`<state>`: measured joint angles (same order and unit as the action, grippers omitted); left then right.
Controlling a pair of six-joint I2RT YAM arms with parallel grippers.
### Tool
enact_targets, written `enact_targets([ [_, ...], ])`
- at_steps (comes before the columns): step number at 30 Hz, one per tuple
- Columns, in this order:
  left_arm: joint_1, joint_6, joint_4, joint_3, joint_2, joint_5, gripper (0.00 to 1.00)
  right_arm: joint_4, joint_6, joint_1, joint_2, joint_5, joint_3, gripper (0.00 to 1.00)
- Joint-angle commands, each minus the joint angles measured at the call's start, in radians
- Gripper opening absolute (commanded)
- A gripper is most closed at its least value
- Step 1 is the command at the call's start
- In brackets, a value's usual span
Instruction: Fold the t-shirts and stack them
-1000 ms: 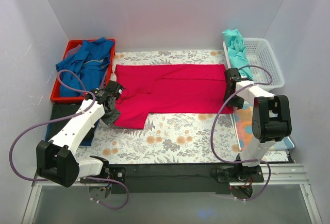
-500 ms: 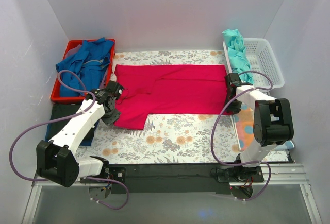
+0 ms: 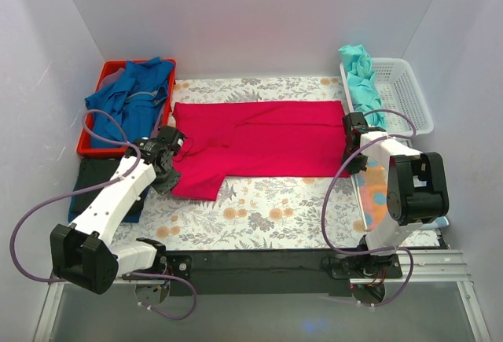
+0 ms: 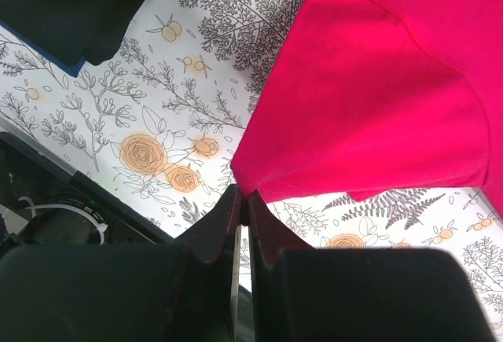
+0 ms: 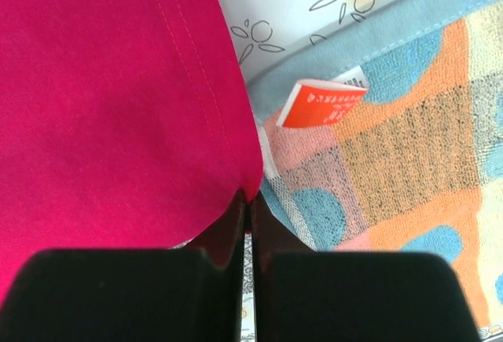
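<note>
Top external view: the crimson-pink t-shirt (image 3: 259,137) lies spread flat across the middle of the floral table cover (image 3: 267,208), its long side running from 9 to 3 o'clock, with a flap hanging down toward 7 o'clock.

At that flap's near corner the left gripper (image 4: 242,200) has its fingers pressed together, a point of red cloth nipped between the tips. At the shirt's 3 o'clock end the right gripper (image 5: 247,199) is likewise closed tight on the hem corner, right where the red cloth meets the spotted patchwork cloth (image 5: 409,145) and just near its orange tag (image 5: 318,102).

Further out, a teal t-shirt (image 3: 363,82) hangs over the rim of the white basket (image 3: 413,94) at 2 o'clock. A blue t-shirt (image 3: 130,94) is heaped in the red bin (image 3: 88,144) at 10 o'clock. A folded black t-shirt (image 3: 98,177) lies at 8 o'clock, under the left arm.

I judge the step in hand to be the first fold of the red shirt, with both near corners now gripped. The next move calls for lifting both corners together, at even height, and carrying them toward 12 o'clock so the near edge lands on the far edge. The right gripper must not drag the patchwork cloth along.
</note>
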<state>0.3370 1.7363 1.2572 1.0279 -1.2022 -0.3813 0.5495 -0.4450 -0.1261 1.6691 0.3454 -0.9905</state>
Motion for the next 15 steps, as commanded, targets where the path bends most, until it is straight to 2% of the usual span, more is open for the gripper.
enact_targets([
  [1,0.002,0.026,0.067,0.032,0.052,-0.018,0.0,0.055,-0.011,-0.003,-0.092,0.024,0.024,0.01],
  [6,0.002,0.039,0.067,0.001,0.089,0.021,0.0,0.073,-0.006,-0.003,-0.152,0.012,0.029,0.01],
  [9,0.002,-0.003,0.022,0.011,0.07,0.018,0.0,0.076,0.002,-0.004,-0.149,0.001,-0.005,0.01],
  [15,-0.016,-0.113,-0.097,0.144,-0.086,-0.022,0.0,0.073,0.009,-0.004,-0.095,-0.019,-0.12,0.01],
])
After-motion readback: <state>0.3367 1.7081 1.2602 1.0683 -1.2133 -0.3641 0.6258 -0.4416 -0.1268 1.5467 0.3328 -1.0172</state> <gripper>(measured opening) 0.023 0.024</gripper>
